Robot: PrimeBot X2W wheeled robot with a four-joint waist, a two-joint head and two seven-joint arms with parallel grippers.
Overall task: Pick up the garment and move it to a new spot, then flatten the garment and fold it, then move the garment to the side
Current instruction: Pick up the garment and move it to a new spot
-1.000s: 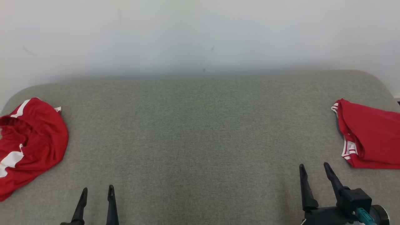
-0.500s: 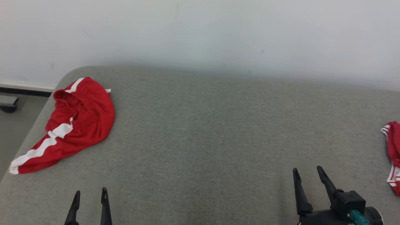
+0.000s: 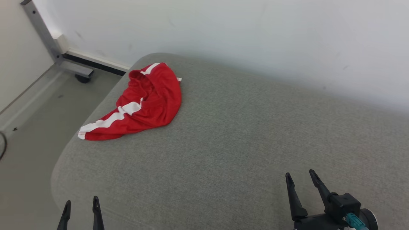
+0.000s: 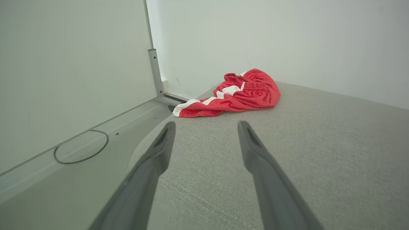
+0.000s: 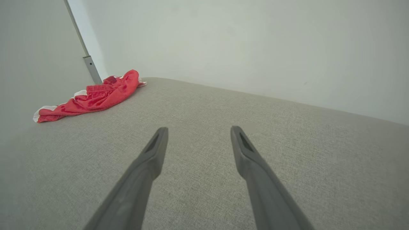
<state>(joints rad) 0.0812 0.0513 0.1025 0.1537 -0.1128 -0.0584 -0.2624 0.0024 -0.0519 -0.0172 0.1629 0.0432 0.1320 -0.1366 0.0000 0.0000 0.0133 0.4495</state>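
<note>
Nearest, the left gripper [image 3: 81, 200] is hovering at the near left edge of the cushion [image 3: 239, 137], its fingers spread and holding nothing. The right gripper [image 3: 299, 173] is hovering at near right over bare grey fabric, likewise spread and empty. Farther off, the garment [image 3: 150, 102], red with white stripes, is lying crumpled at the far left corner, well apart from both. Behind it the wall [image 3: 255, 32] is closing off the far side, the floor [image 3: 28, 127] showing at left

Garment [image 3: 140, 105] lies on cushion [image 3: 239, 134] at its far left corner. Wall [image 3: 255, 38] behind far edge, floor [image 3: 28, 134] past left edge. Left gripper [image 3: 81, 200] at near left corner, right gripper [image 3: 299, 173] along near edge, well apart.
</note>
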